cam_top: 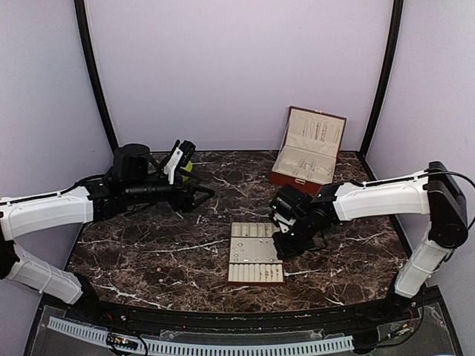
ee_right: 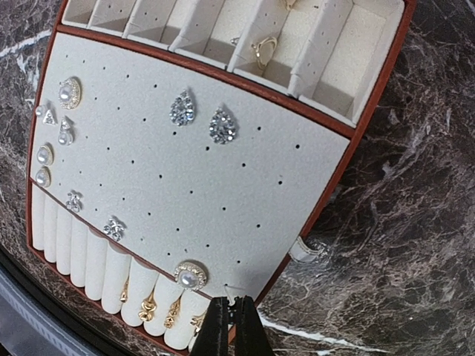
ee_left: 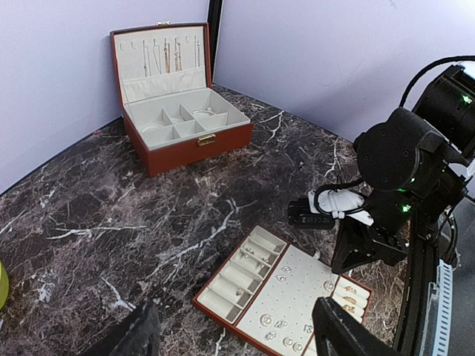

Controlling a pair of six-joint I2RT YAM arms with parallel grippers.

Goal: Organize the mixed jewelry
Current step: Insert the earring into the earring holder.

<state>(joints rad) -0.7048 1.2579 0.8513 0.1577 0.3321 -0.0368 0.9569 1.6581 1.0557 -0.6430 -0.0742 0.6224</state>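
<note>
The mixed jewelry lies on a beige tray [cam_top: 256, 252] with a brown edge. On its pad [ee_right: 223, 178] are two sparkly teardrop studs [ee_right: 182, 107], pearl studs [ee_right: 190, 276] and small silvery pieces [ee_right: 113, 228]. Gold rings [ee_right: 148, 304] sit in the roll slots, and another ring [ee_right: 263, 50] lies in a compartment. My right gripper [ee_right: 231, 322] hangs over the tray's right side, shut on a thin wire hook [ee_right: 227, 290] that rises from the pad. My left gripper [ee_left: 241, 341] is open and holds nothing, well left of the tray [ee_left: 282, 297], above the marble.
An open red-brown jewelry box [cam_top: 308, 152] stands at the back right, with chains hanging in its lid [ee_left: 167, 55]. A lime-green object [ee_left: 2, 285] shows behind my left gripper. A small white tab [ee_right: 308, 248] sticks out from the tray's side. Purple walls enclose the marble table [cam_top: 148, 245].
</note>
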